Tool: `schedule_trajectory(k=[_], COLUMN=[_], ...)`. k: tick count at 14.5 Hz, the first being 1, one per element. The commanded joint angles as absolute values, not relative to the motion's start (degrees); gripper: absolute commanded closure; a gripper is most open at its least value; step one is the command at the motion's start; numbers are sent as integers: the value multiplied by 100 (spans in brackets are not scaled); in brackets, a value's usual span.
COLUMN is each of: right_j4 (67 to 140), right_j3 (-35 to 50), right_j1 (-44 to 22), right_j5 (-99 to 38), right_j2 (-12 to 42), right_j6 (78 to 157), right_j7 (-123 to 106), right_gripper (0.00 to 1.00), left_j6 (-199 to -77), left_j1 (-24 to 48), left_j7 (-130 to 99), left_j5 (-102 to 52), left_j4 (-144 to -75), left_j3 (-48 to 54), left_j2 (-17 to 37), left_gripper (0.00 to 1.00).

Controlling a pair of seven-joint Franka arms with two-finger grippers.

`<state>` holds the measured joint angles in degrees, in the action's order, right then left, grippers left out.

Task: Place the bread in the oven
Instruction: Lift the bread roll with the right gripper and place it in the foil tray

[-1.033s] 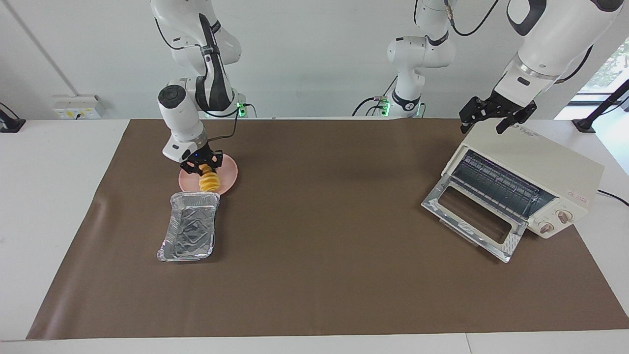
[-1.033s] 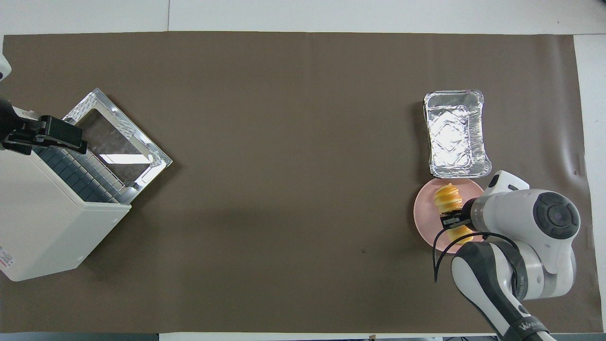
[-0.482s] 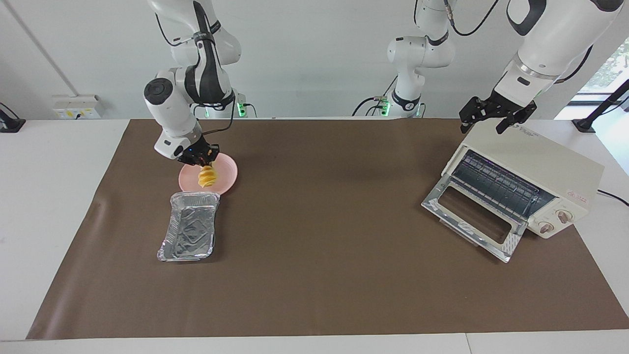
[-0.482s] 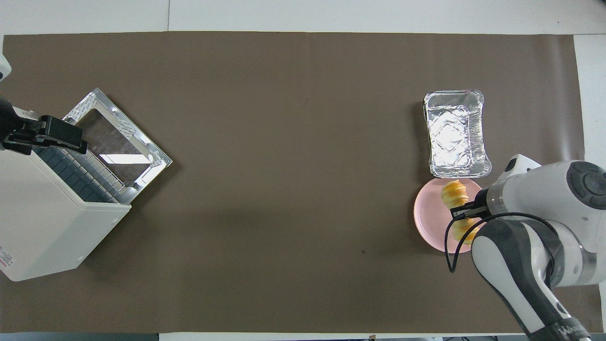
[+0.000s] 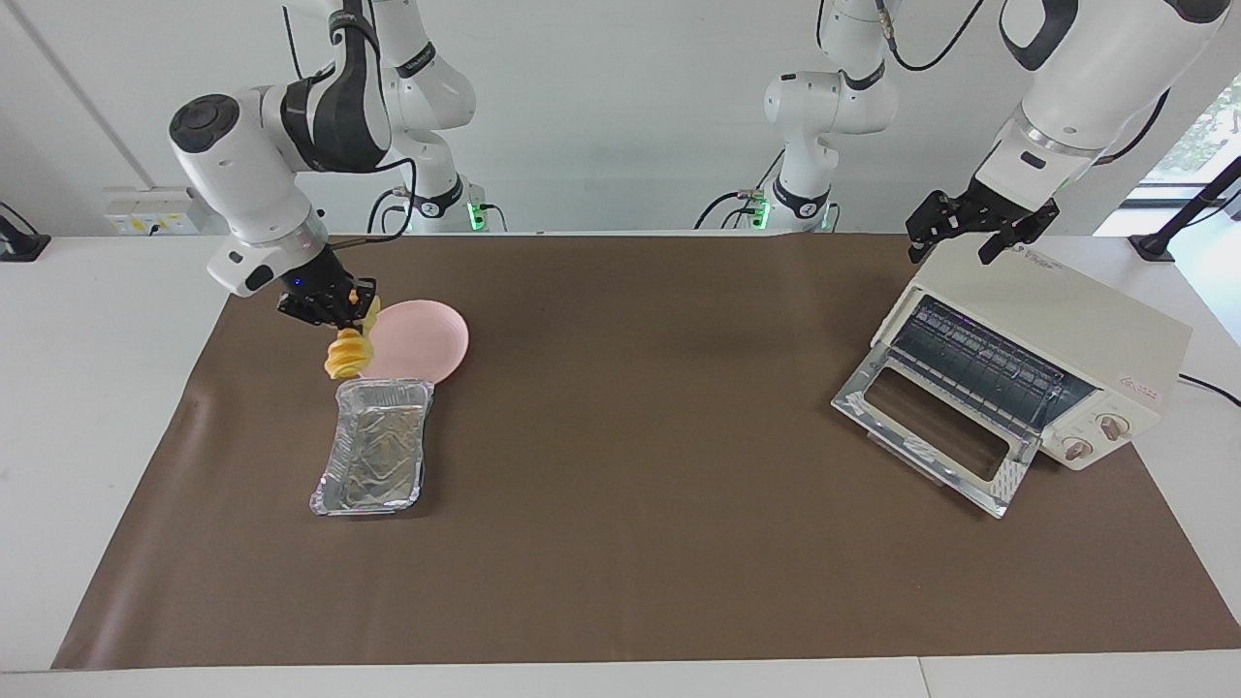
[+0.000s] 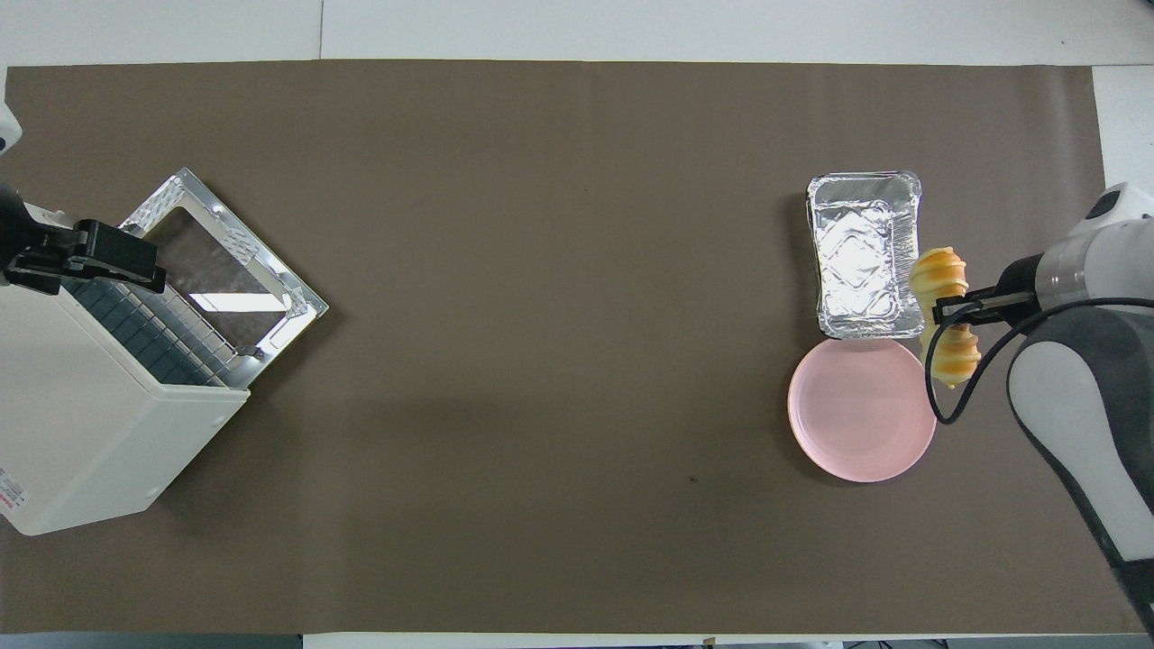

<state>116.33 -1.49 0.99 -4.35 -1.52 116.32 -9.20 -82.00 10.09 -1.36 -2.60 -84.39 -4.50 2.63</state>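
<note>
Moved since a second ago: bread (image 5: pixel 346 356), lifted off the pink plate (image 5: pixel 427 339) and carried toward the right arm's end of the table; plate, foil tray and oven unchanged

Item 1, right gripper (image 5: pixel 334 312): clenched on the bread about its middle, up in the air over the mat (image 5: pixel 620 543) just beside the near end of the foil tray (image 5: pixel 373 456). In the overhead view the loaf (image 6: pixel 942 315) shows on both sides of the fingers, beside the tray's edge and clear of the plate (image 6: pixel 861 410)

Item 2, left gripper (image 5: pixel 979 231): fingers spread wide, holding nothing, hovering over the top of the oven (image 5: pixel 1057 330) at its edge by the door; this arm waits

Item 3, oven: at the left arm's end of the table, well apart from the bread. Door (image 5: pixel 936 431) dropped fully down, wire rack (image 5: pixel 979 364) exposed, nothing on it

Item 4, plate: bare, between the tray and the robots, its rim touching or just overlapping the tray's end

Item 5, foil tray: holds nothing as yet

Status, judged: door opened and bread picked up, so roughly the first half is done. Left to do: carry the loaf the length of the table, possibly by way of the tray it now hangs beside, set it on the rack, and perhaps shut the door
</note>
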Motion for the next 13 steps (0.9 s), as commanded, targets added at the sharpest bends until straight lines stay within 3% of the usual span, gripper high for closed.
schedule_trajectory(k=[1,5,11,12,13], right_j4=[10847,10723,10810,10828,10863], right_j3=[-105,-88,-70,-70,-70], right_j1=[97,53,-87,-88,-88], right_j5=[-527,-527,-615,-607,-606], right_j2=[701,1291,1801,1837,1854], right_j6=[11794,12567,13007,13034,13043], right_j7=[-616,-404,-396,-404,-413], right_gripper=[100,100,99,96,86], left_j6=[-8279,-8279,-8279,-8279,-8279], left_j1=[1028,1028,1028,1028,1028], left_j7=[-211,-211,-211,-211,-211], left_j5=[-193,-193,-193,-193,-193], left_j4=[-8587,-8587,-8587,-8587,-8587], left_j3=[-448,-448,-448,-448,-448], left_j2=[123,123,123,123,123], left_gripper=[0,0,0,0,0])
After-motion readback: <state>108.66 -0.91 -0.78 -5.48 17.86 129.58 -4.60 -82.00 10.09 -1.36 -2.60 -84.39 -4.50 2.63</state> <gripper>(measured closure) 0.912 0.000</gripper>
